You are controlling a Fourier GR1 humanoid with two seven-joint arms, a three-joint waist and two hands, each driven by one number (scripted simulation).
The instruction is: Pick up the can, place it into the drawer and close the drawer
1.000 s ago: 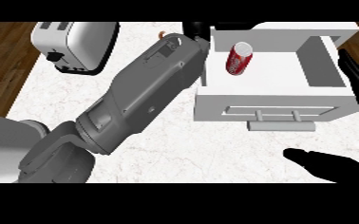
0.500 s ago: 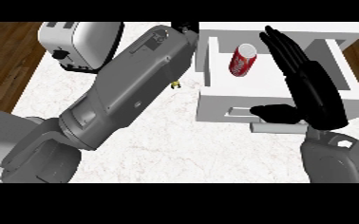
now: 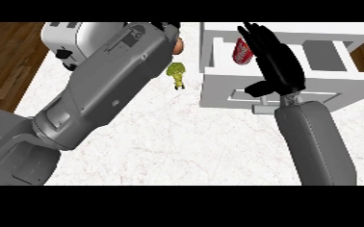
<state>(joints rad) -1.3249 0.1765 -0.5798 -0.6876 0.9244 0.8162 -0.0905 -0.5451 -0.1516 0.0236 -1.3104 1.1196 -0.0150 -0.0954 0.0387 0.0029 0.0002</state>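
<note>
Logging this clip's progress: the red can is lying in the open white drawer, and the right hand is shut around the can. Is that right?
Not quite. In the head view the red can does lie in the open white drawer, but the right hand is not shut around it. The hand is open, fingers straight, held over the drawer beside the can.

Right hand (image 3: 276, 62) hung flat over the open drawer (image 3: 217, 84), blocking only the middle of its cavity; can (image 3: 242, 51) sat inside at the left wall. Left forearm (image 3: 107, 81) crossed the counter (image 3: 177, 139), toaster (image 3: 71, 41) behind it. Bare counter remained between forearms, beside a small green item (image 3: 176, 73).
</note>
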